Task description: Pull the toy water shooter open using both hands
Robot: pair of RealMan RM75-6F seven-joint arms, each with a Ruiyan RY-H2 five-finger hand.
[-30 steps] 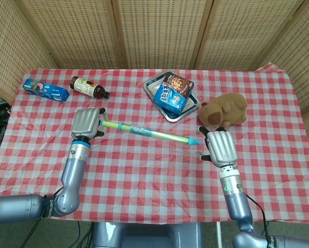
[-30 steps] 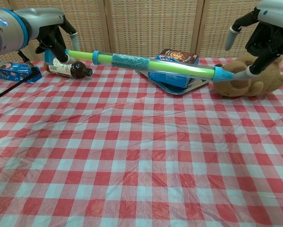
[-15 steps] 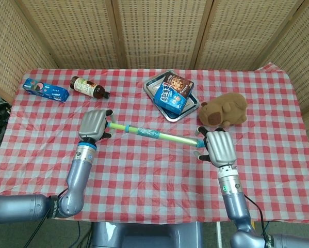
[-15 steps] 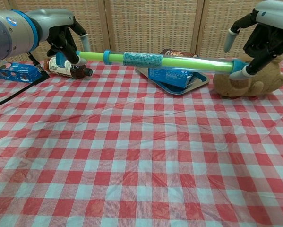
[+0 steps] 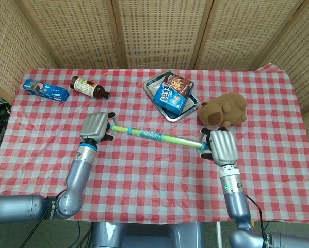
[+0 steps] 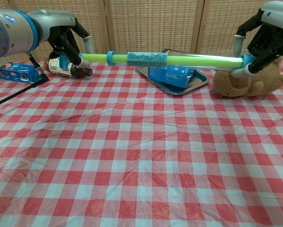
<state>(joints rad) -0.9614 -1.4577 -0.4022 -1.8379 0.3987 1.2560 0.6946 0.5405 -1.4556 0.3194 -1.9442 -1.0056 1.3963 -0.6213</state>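
Note:
The toy water shooter (image 5: 157,136) (image 6: 179,59), a long green tube with blue collars and a blue label, hangs level above the checked cloth. My left hand (image 5: 95,127) (image 6: 68,38) grips its thin handle end. My right hand (image 5: 221,145) (image 6: 266,40) grips the blue cap at the other end. In the chest view the tube runs almost straight across between both hands.
A metal tray (image 5: 161,81) with snack boxes lies behind the shooter. A brown plush toy (image 5: 224,109) (image 6: 243,80) sits close behind my right hand. A dark bottle (image 5: 88,87) and a blue biscuit pack (image 5: 46,90) lie at the far left.
The left hand has drawn toward the right hand with the shooter, which has levelled out. Its visible length between the hands has shortened, and the right hand's fingers have closed on the end cap.

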